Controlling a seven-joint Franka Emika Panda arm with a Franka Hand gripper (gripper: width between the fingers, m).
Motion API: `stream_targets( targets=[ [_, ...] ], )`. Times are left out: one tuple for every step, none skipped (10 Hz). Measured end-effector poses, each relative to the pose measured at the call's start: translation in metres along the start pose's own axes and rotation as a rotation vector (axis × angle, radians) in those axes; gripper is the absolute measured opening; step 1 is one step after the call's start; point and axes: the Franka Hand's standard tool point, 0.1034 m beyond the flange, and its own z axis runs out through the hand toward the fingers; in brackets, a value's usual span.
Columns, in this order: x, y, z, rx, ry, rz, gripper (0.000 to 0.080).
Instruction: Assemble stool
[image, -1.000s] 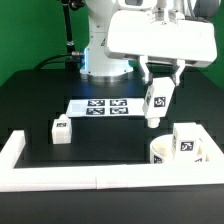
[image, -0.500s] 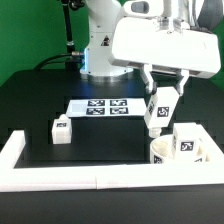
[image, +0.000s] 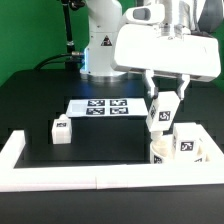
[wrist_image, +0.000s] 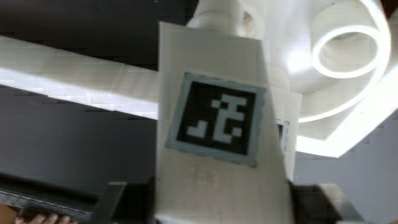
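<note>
My gripper (image: 166, 92) is shut on a white tagged stool leg (image: 161, 114) and holds it tilted above the round white seat (image: 172, 154) at the exterior view's right. One leg (image: 187, 141) stands upright in the seat. A third leg (image: 61, 131) lies on the black table at the left. In the wrist view the held leg (wrist_image: 217, 120) fills the middle, its tag facing the camera, with the fingers (wrist_image: 112, 205) dark on either side; the seat (wrist_image: 338, 70) with a round socket hole lies beyond its tip.
The marker board (image: 100, 107) lies flat at the table's middle back. A long white border rail (image: 60, 178) runs along the front and up the left side. The robot base (image: 100, 45) stands behind.
The gripper with the leg has moved toward the exterior view's right and slightly down, closer over the seat. The other parts have not moved.
</note>
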Motion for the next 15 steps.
stream_targets(
  targets=[
    [-0.0006, -0.0014, 0.0014, 0.001, -0.003, -0.003, 0.0324],
    [0.0009, -0.0035, 0.0027, 0.002, -0.002, -0.006, 0.0324],
    [0.0019, -0.0045, 0.0038, 0.003, -0.001, -0.008, 0.0324],
    [0.003, -0.0047, 0.0061, 0.0, 0.002, -0.01, 0.0324],
    [0.0038, -0.0045, 0.0073, -0.002, 0.004, -0.011, 0.0324],
    [0.0037, -0.004, 0.0075, -0.003, 0.005, -0.011, 0.0324],
    [0.0038, -0.0042, 0.0077, -0.003, 0.006, -0.011, 0.0324],
    [0.0038, -0.0044, 0.0077, -0.003, 0.006, -0.012, 0.0324],
    [0.0038, -0.0045, 0.0076, -0.003, 0.007, -0.012, 0.0324],
    [0.0036, -0.0046, 0.0076, -0.004, 0.008, -0.013, 0.0324],
    [0.0036, -0.0046, 0.0077, -0.005, 0.01, -0.013, 0.0324],
    [0.0036, -0.0047, 0.0078, -0.007, 0.014, -0.015, 0.0324],
    [0.0037, -0.0046, 0.0079, -0.006, 0.013, -0.015, 0.0324],
    [0.0038, -0.0046, 0.008, -0.006, 0.013, -0.014, 0.0324],
    [0.004, -0.0045, 0.0081, -0.006, 0.013, -0.014, 0.0324]
  ],
)
